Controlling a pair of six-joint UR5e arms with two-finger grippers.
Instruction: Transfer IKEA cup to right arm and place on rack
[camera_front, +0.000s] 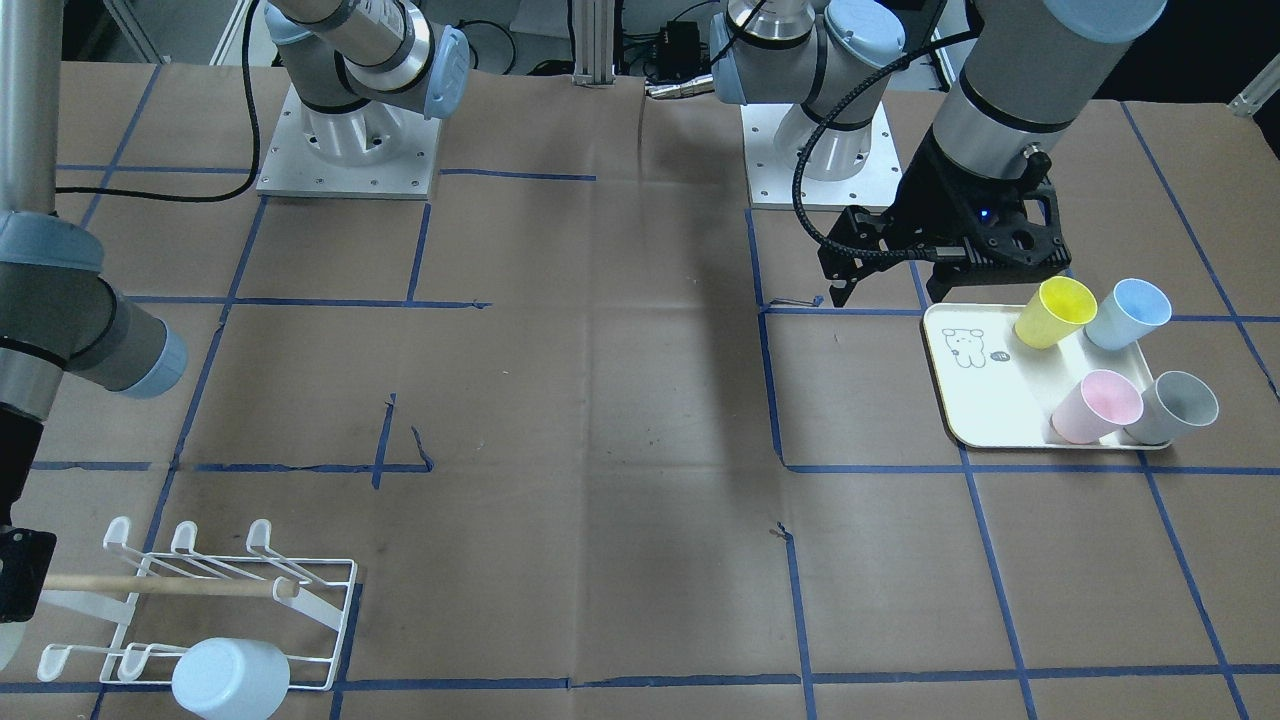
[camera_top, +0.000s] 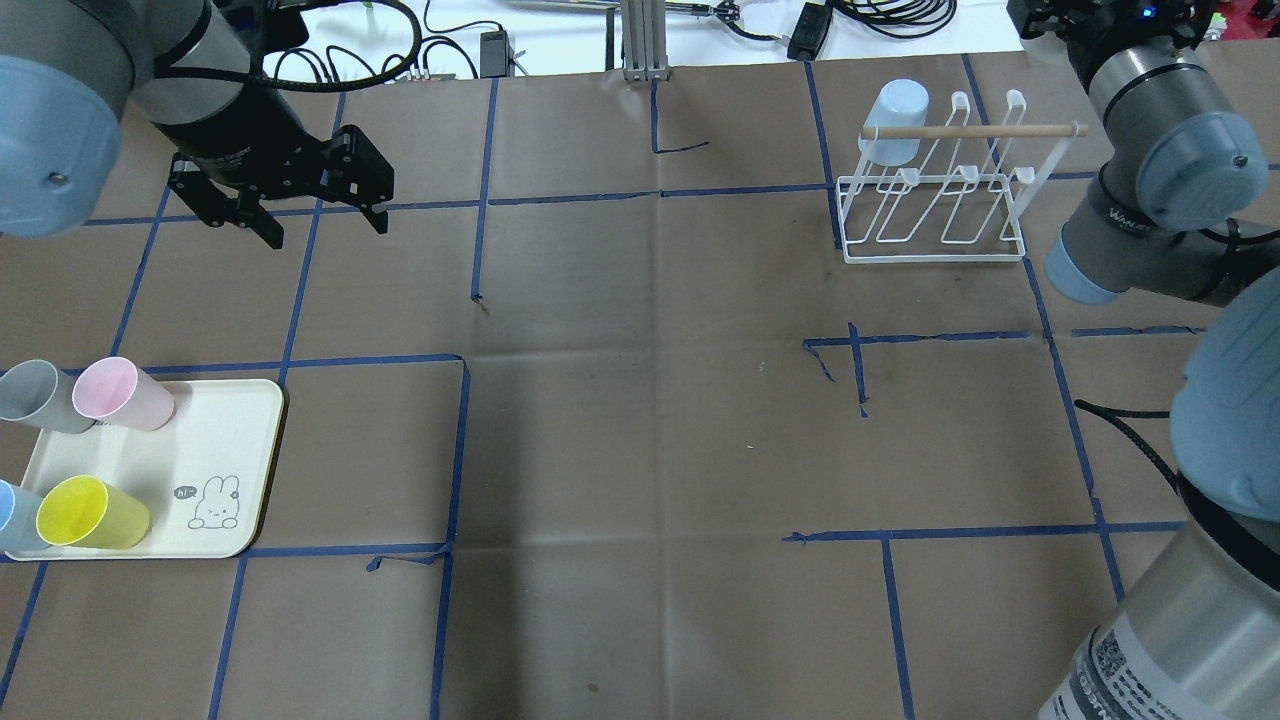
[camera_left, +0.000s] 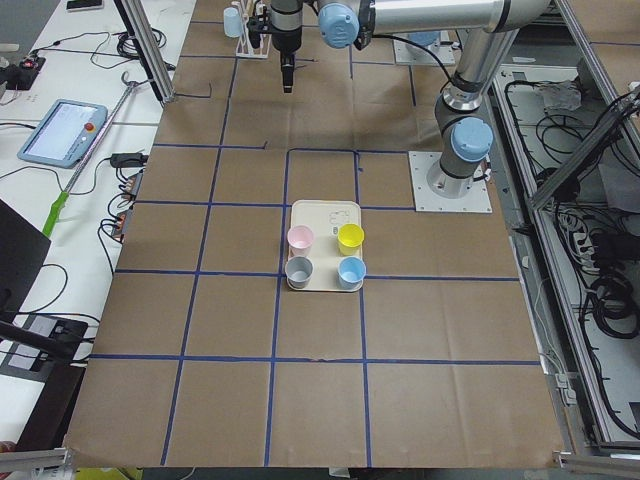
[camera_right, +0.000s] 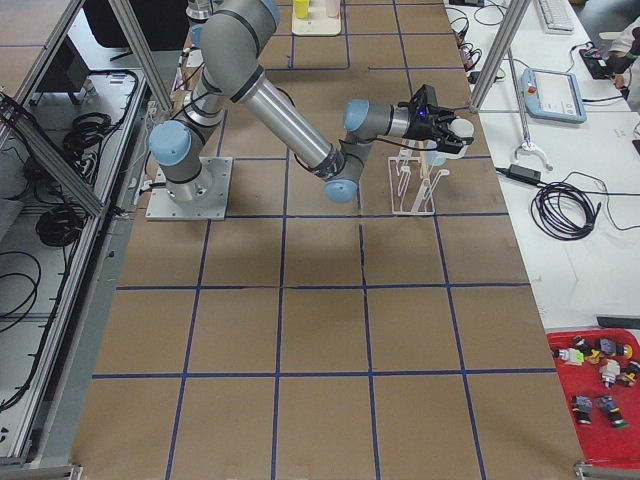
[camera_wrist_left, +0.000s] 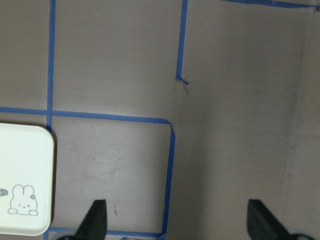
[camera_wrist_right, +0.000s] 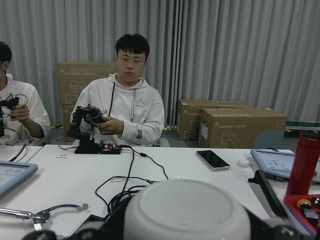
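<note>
My right gripper (camera_wrist_right: 187, 234) is beside the white wire rack (camera_top: 930, 260), at the end of its wooden dowel (camera_top: 970, 130). The right wrist view shows a pale cup (camera_wrist_right: 187, 207), base up, held between its dark fingers. Only the gripper's black body (camera_front: 20, 575) shows in the front view; its tips are off frame. A pale-blue cup (camera_top: 893, 120) hangs upside down on a rack prong at the other end. My left gripper (camera_top: 325, 232) is open and empty, hovering over bare table beyond the cream tray (camera_top: 230, 430).
The tray carries a yellow cup (camera_top: 90, 512), a pink cup (camera_top: 125, 393), a grey cup (camera_top: 35, 395) and a blue cup (camera_top: 10, 515). Blue tape lines cross the brown table. Two operators sit past the far table edge in the right wrist view.
</note>
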